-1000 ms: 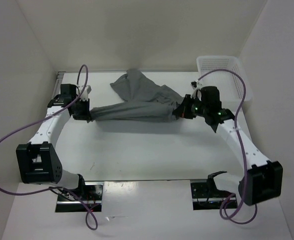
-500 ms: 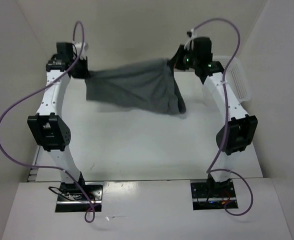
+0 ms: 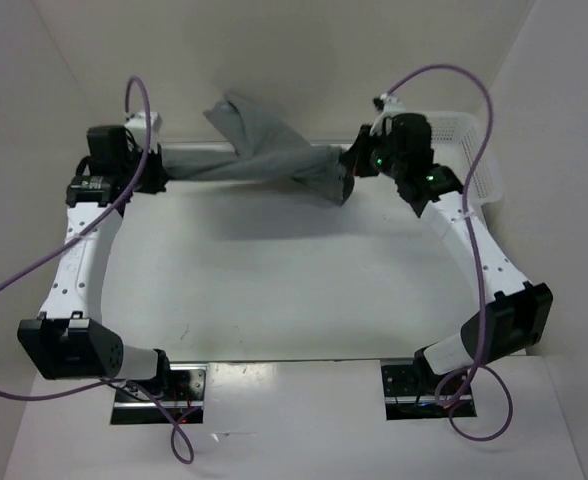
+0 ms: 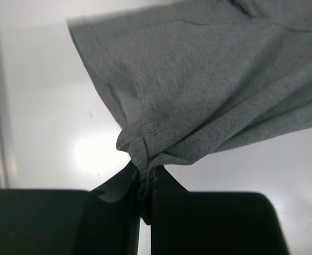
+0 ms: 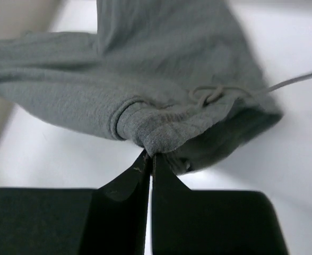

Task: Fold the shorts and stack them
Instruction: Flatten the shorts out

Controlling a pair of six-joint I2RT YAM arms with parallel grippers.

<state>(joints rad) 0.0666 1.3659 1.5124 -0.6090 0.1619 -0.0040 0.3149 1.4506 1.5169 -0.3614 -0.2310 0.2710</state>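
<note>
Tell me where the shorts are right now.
In the top view, the grey shorts are held stretched at the far side, each end pinched in one arm's jaws, left of the white mesh basket.

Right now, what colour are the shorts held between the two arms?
The shorts are plain mid-grey, no pattern; the left wrist view shows it best.

Matt soft knit shorts (image 3: 264, 160); table (image 3: 294, 280) seemingly glossy.

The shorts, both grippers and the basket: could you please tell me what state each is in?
shorts: lifted, unfolded, twisted between both grippers.
left gripper: shut on a bunch of the shorts' fabric.
right gripper: shut on the shorts' drawstring waistband.
white mesh basket: upright at the far right.
</note>
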